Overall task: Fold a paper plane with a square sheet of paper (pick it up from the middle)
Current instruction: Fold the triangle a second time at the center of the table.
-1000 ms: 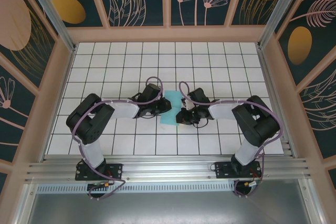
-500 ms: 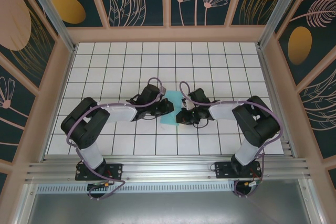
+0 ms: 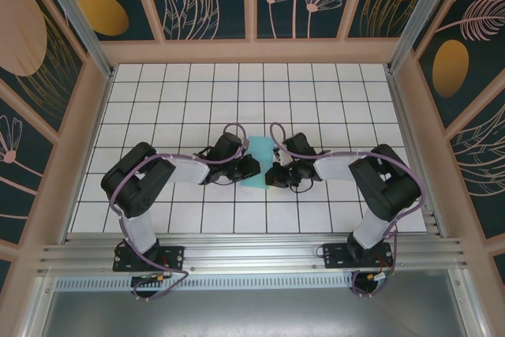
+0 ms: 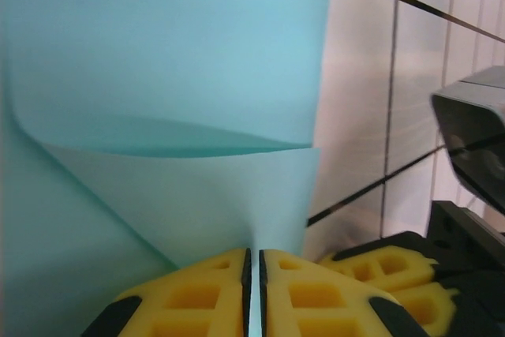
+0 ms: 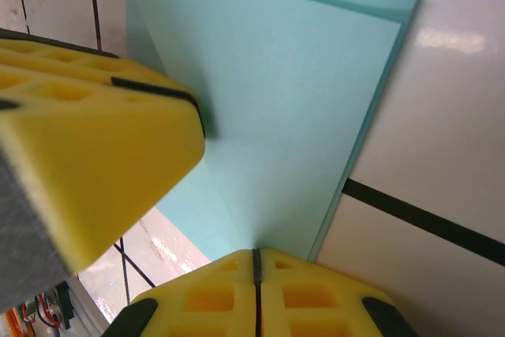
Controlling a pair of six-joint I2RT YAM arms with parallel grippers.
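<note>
- While both arms reach inward over the white gridded worktop point(image 3: 158, 100), the square sheet of paper point(image 3: 258, 165) sits between them, near the middle of the grid and a little toward the near edge.
- Left gripper point(image 4: 253, 256): the yellow pads are slightly apart. A thin teal edge of the sheet runs into the gap between them, so the jaws are not clamped on the sheet.
- Right gripper point(image 5: 256, 253): the yellow pads are together, and the paper narrows down to their seam. These jaws are clamped on the sheet from the opposite side.
- Top view: the grippers meet at the sheet, the left one at its left edge and the right one at its lower right. A narrow teal strip shows between the two black gripper bodies.
- Left wrist view: the sheet is not flat. An upper layer curves over and ends in a bowed edge, above a lower layer that tapers toward the pads.
- Left wrist view: the right gripper's yellow pads sit low at the right, just beside the left pads.
- Right wrist view: a yellow finger point(image 5: 95, 155) of the left gripper comes in from the left and overlaps the paper. I cannot tell whether that face touches it.
- Right wrist view: the paper's long edge lies across a white tile, near a dark grid line.
- Paper colour is a plain light teal, unmarked.
</note>
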